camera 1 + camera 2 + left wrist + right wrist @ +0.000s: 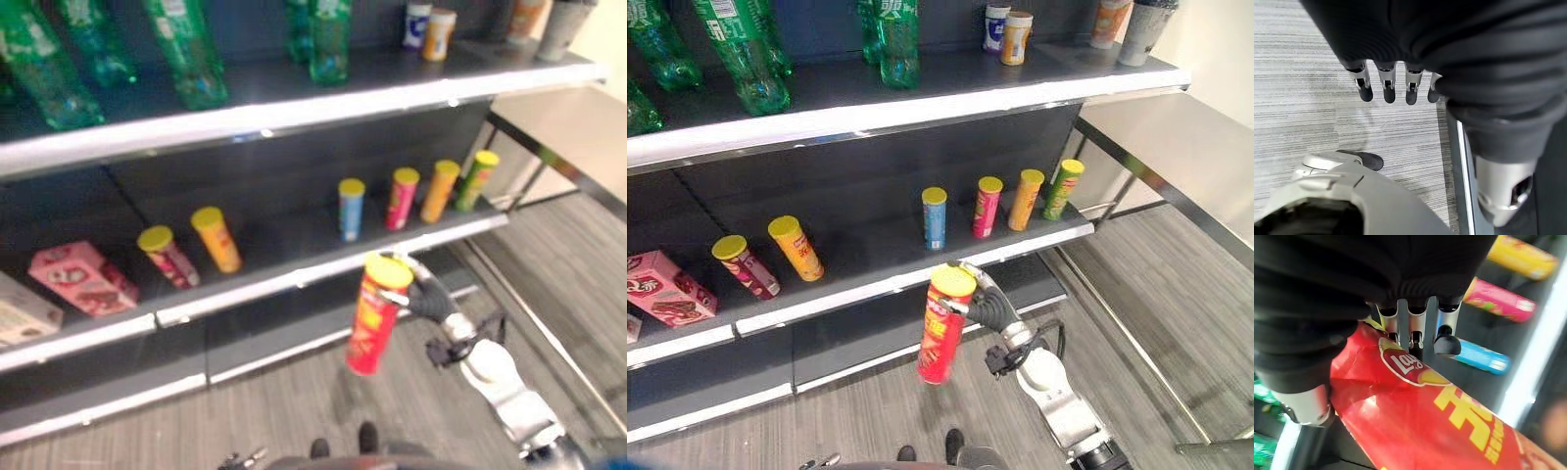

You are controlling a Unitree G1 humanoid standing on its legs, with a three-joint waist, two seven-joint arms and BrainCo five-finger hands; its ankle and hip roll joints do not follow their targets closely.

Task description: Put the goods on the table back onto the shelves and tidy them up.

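Fingers of the right hand (991, 306) curl round the top end of one red chip can (943, 326) with a yellow lid, pinching it near the rim; the right wrist view shows the dark tips (1447, 344) pressed on its red wall. The can hangs tilted in the air, just in front of the middle shelf (872, 279) and above the grey floor (892, 411), touching no shelf.

On the middle shelf behind the can stand four upright cans in a row: one blue (935, 217), one pink (987, 207), one orange (1026, 199) and one green (1062, 189). Further to the robot's left stand two more yellow-lidded cans, one orange (795, 248) and one dark red (745, 266), then one pink box (666, 287).

The upper shelf (921, 103) carries several green bottles (745, 54), of which at least four show, two small cups (1009, 31) and two taller cups (1132, 24) at its right end.

The left hand (1396, 85) hangs over the floor, fingers straight and side by side, holding nothing.
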